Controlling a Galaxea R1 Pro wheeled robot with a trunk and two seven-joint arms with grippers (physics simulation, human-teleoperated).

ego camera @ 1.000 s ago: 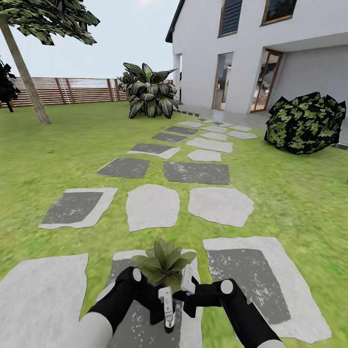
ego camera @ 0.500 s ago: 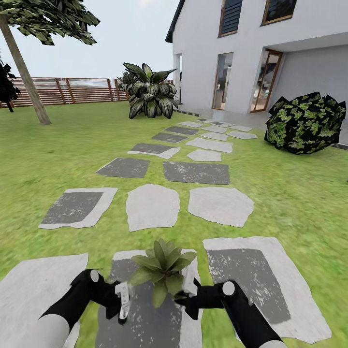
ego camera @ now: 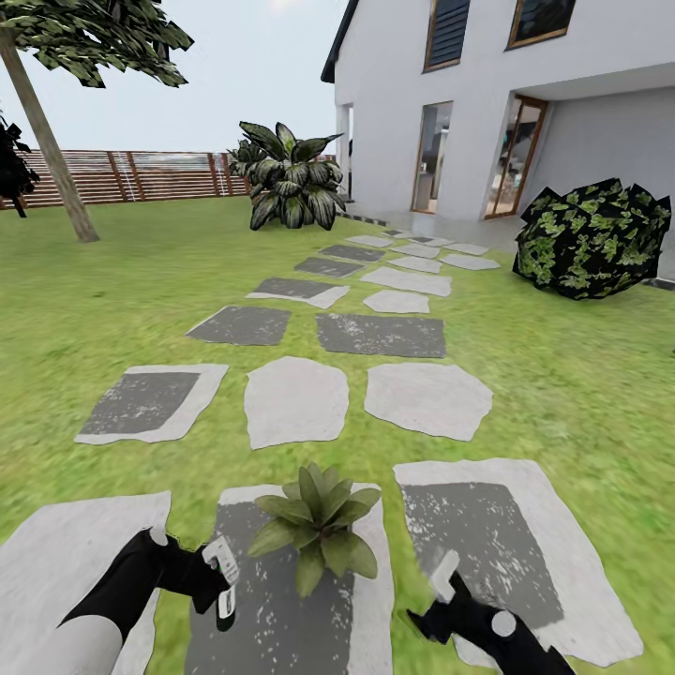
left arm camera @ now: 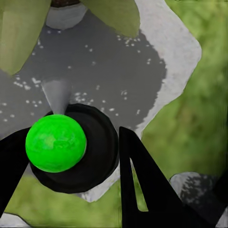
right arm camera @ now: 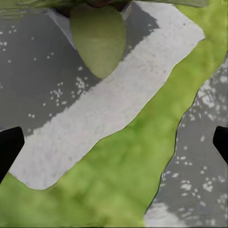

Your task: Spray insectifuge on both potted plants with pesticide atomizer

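Note:
One potted plant [ego camera: 317,525], a rosette of pointed green leaves, stands on a grey stepping stone [ego camera: 281,619] just in front of me. Left of the plant, my left gripper [ego camera: 221,579] is shut on the pesticide atomizer [ego camera: 225,586], whose white head shows. In the left wrist view the atomizer [left arm camera: 55,142] appears end-on as a green knob on a dark round body between the black fingers [left arm camera: 142,185], with the plant's pale pot [left arm camera: 64,14] beyond it. Right of the plant, my right gripper [ego camera: 441,586] hangs low and open. Its fingertips [right arm camera: 9,147] stand wide apart over stone and grass, with a leaf [right arm camera: 97,40] ahead.
Stepping stones [ego camera: 295,398] lead across the lawn to a white house [ego camera: 487,103]. A round dark bush [ego camera: 595,239] sits at the right, a large broad-leaved plant [ego camera: 286,178] at the back. A tree [ego camera: 47,131] and slatted fence [ego camera: 131,175] stand far left.
My left arm has swung left with the atomizer, from in front of the plant to beside it. My right arm has pulled back to the right and lower, away from the atomizer.

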